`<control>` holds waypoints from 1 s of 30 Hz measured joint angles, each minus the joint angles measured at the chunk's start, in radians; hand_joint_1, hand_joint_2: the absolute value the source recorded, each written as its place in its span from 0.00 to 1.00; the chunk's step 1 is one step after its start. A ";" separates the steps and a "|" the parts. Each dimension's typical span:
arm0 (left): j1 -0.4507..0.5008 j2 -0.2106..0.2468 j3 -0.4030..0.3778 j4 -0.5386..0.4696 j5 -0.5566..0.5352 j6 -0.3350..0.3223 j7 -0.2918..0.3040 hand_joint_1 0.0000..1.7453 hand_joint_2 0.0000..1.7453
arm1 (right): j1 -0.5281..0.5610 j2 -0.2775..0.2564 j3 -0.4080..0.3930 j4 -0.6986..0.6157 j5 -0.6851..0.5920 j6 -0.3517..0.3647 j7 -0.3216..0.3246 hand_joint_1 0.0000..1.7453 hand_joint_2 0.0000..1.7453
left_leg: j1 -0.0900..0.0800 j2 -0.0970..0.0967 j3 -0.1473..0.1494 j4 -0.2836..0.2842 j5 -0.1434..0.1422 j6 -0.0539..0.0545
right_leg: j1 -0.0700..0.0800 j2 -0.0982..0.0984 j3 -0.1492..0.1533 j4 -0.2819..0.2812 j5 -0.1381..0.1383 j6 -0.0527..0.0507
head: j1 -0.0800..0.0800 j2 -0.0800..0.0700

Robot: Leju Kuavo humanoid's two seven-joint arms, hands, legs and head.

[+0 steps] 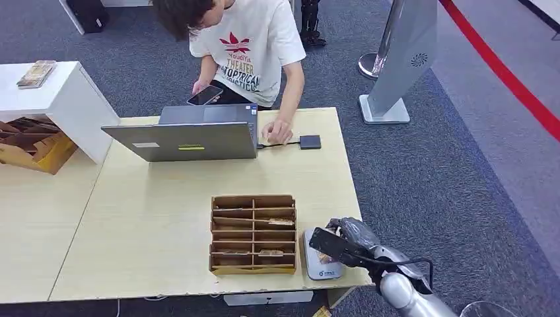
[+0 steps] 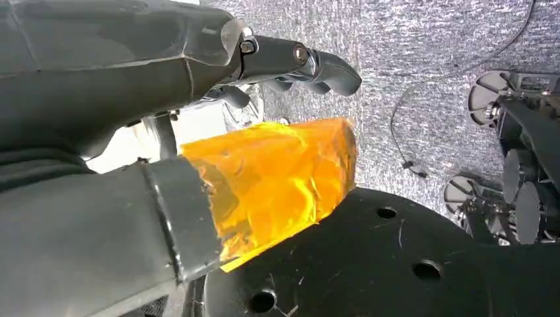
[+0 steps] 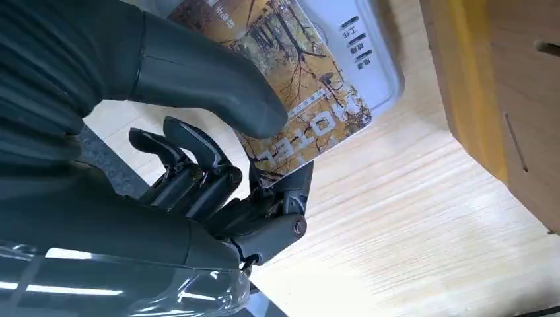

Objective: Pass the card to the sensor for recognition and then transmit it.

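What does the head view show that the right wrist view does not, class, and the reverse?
Head view alone: the person, the laptop and all of the wooden card rack. Right wrist view alone: the card's autumn-tree print and lettering, pinched under the thumb. Both: the right hand holding the card over the sensor on the table.

On the bench (image 1: 152, 224), the card reader (image 1: 319, 265) lies just right of the compartment organizer (image 1: 253, 233), with the laptop (image 1: 191, 134) behind and a person (image 1: 251, 46) beyond it.
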 joint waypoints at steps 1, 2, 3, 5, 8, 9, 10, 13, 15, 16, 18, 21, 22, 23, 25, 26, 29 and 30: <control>0.000 0.000 0.000 0.000 0.000 0.000 0.000 0.00 0.00 | 0.000 0.000 0.000 0.000 0.000 0.000 0.000 1.00 1.00 | 0.000 0.000 0.000 0.000 0.000 0.000 | 0.000 0.000 0.000 0.000 0.000 0.000 | 0.000 0.000; 0.000 0.000 0.000 0.000 0.000 0.000 0.000 0.00 0.00 | 0.000 0.000 0.000 0.000 0.000 0.000 0.000 1.00 1.00 | 0.000 0.000 0.000 0.000 0.000 0.000 | 0.000 0.000 0.000 0.000 0.000 0.000 | 0.000 0.000; 0.000 0.000 0.000 0.000 0.000 0.002 0.000 0.00 0.00 | 0.000 0.000 0.000 0.000 0.000 0.000 0.000 1.00 1.00 | 0.000 0.000 0.000 0.000 0.000 0.000 | 0.000 0.000 0.000 0.000 0.000 0.000 | 0.000 0.000; 0.000 0.000 0.000 0.000 0.000 0.003 0.000 0.00 0.00 | 0.000 0.000 0.000 0.000 0.000 0.000 0.002 1.00 1.00 | 0.000 0.000 0.000 0.000 0.000 0.000 | 0.000 0.000 0.000 0.000 0.000 0.000 | 0.000 0.000; 0.000 0.000 0.000 0.000 0.000 0.005 0.000 0.00 0.00 | 0.000 0.000 0.001 0.000 0.000 0.000 0.002 1.00 1.00 | 0.000 0.000 0.000 0.000 0.000 0.000 | 0.000 0.000 0.000 0.000 0.000 0.000 | 0.000 0.000; 0.000 0.001 0.000 0.000 0.000 0.005 0.000 0.00 0.00 | 0.000 0.000 0.001 0.000 0.000 0.000 0.002 1.00 1.00 | 0.000 0.000 0.000 0.000 0.000 0.000 | 0.000 0.000 0.000 0.000 0.000 0.000 | 0.000 0.000; 0.000 0.001 0.000 0.000 0.000 0.005 0.000 0.00 0.00 | 0.000 0.000 0.001 0.000 0.000 0.000 0.002 1.00 1.00 | 0.000 0.000 0.000 0.000 0.000 0.000 | 0.000 0.000 0.000 0.000 0.000 0.000 | 0.000 0.000; 0.000 0.001 0.000 0.000 0.000 0.005 0.000 0.00 0.00 | 0.000 0.000 0.001 0.000 0.000 0.000 0.002 1.00 1.00 | 0.000 0.000 0.000 0.000 0.000 0.000 | 0.000 0.000 0.000 0.000 0.000 0.000 | 0.000 0.000; 0.000 0.001 0.000 0.000 0.000 0.005 0.000 0.00 0.00 | 0.000 0.000 0.001 0.000 0.000 0.000 0.002 1.00 1.00 | 0.000 0.000 0.000 0.000 0.000 0.000 | 0.000 0.000 0.000 0.000 0.000 0.000 | 0.000 0.000; 0.000 0.001 0.000 0.000 0.000 0.005 0.000 0.00 0.00 | 0.000 0.000 0.001 0.000 0.000 0.000 0.002 1.00 1.00 | 0.000 0.000 0.000 0.000 0.000 0.000 | 0.000 0.000 0.000 0.000 0.000 0.000 | 0.000 0.000; 0.000 0.001 0.000 0.000 0.000 0.004 0.000 0.00 0.00 | 0.000 0.000 0.001 0.000 0.000 0.000 0.002 1.00 1.00 | 0.000 0.000 0.000 0.000 0.000 0.000 | 0.000 0.000 0.000 0.000 0.000 0.000 | 0.000 0.000; 0.000 0.002 0.000 0.000 0.000 0.004 0.000 0.00 0.00 | 0.000 0.000 0.001 0.000 0.000 0.000 0.002 1.00 1.00 | 0.000 0.000 0.000 0.000 0.000 0.000 | 0.000 0.000 0.000 0.000 0.000 0.000 | 0.000 0.000; 0.000 0.002 0.000 0.000 0.000 0.004 0.000 0.00 0.00 | 0.000 0.000 0.001 0.000 0.000 0.000 0.002 1.00 1.00 | 0.000 0.000 0.000 0.000 0.000 0.000 | 0.000 0.000 0.000 0.000 0.000 0.000 | 0.000 0.000; 0.000 0.003 0.000 0.000 0.000 0.004 0.000 0.00 0.00 | 0.000 0.000 0.001 0.000 0.000 0.000 0.002 1.00 1.00 | 0.000 0.000 0.000 0.000 0.000 0.000 | 0.000 0.000 0.000 0.000 0.000 0.000 | 0.000 0.000; 0.000 0.003 0.000 0.000 0.000 0.004 0.000 0.00 0.00 | 0.000 0.000 0.001 0.000 0.000 0.000 0.002 1.00 1.00 | 0.000 0.000 0.000 0.000 0.000 0.000 | 0.000 0.000 0.000 0.000 0.000 0.000 | 0.000 0.000; 0.000 0.004 0.000 0.000 0.000 0.004 0.000 0.00 0.00 | 0.000 0.000 0.001 0.000 0.000 0.000 0.002 1.00 1.00 | 0.000 0.000 0.000 0.000 0.000 0.000 | 0.000 0.000 0.000 0.000 0.000 0.000 | 0.000 0.000; 0.000 0.004 0.000 0.000 0.000 0.004 0.000 0.00 0.00 | 0.000 0.000 0.001 0.000 0.000 0.000 0.002 1.00 1.00 | 0.000 0.000 0.000 0.000 0.000 0.000 | 0.000 0.000 0.000 0.000 0.000 0.000 | 0.000 0.000; 0.000 0.004 0.000 0.000 0.000 0.004 0.000 0.00 0.00 | 0.000 0.000 0.001 0.000 0.000 0.000 0.002 1.00 1.00 | 0.000 0.000 0.000 0.000 0.000 0.000 | 0.000 0.000 0.000 0.000 0.000 0.000 | 0.000 0.000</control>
